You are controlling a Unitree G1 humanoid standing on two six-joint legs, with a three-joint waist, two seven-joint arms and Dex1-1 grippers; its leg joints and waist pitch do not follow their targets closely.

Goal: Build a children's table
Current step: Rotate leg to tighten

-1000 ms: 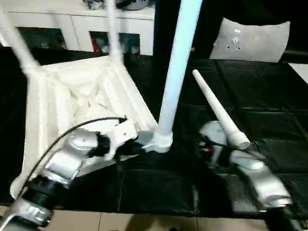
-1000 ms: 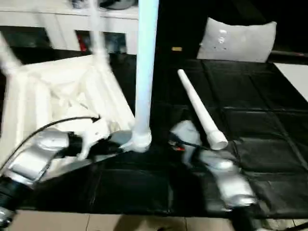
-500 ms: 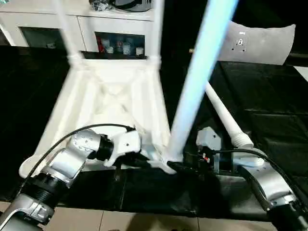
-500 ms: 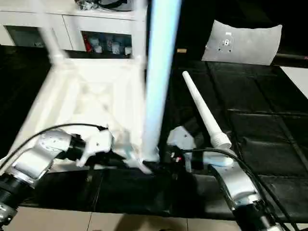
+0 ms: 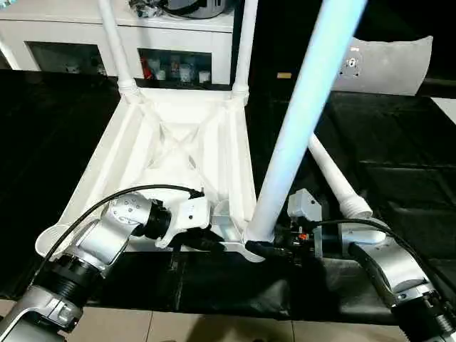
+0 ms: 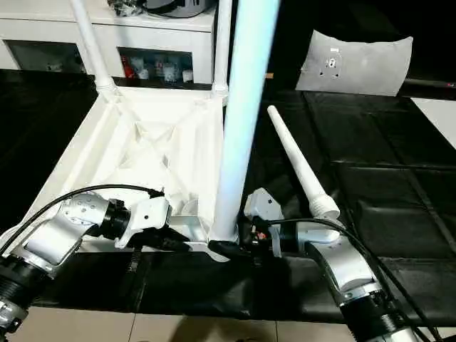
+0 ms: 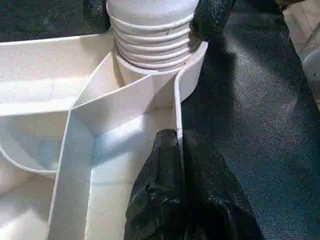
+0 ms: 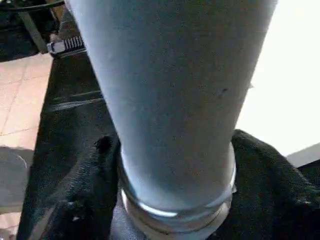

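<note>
We see the children's table top (image 5: pixel 171 153) lying upside down at left centre of the left eye view, ribbed underside up, on a black mat (image 5: pixel 399 149). Three legs stand in its corner sockets: two at the far corners, at upper centre, and the near leg (image 5: pixel 299 135) rising through the middle. A fourth, loose leg (image 6: pixel 299 167) lies on the mat at centre right. Our left gripper (image 7: pixel 177 190) is closed on the top's thin edge wall beside the near socket. Our right gripper (image 8: pixel 170 190) has one black finger (image 8: pixel 82 200) on either side of the near leg's base, clasping it.
</note>
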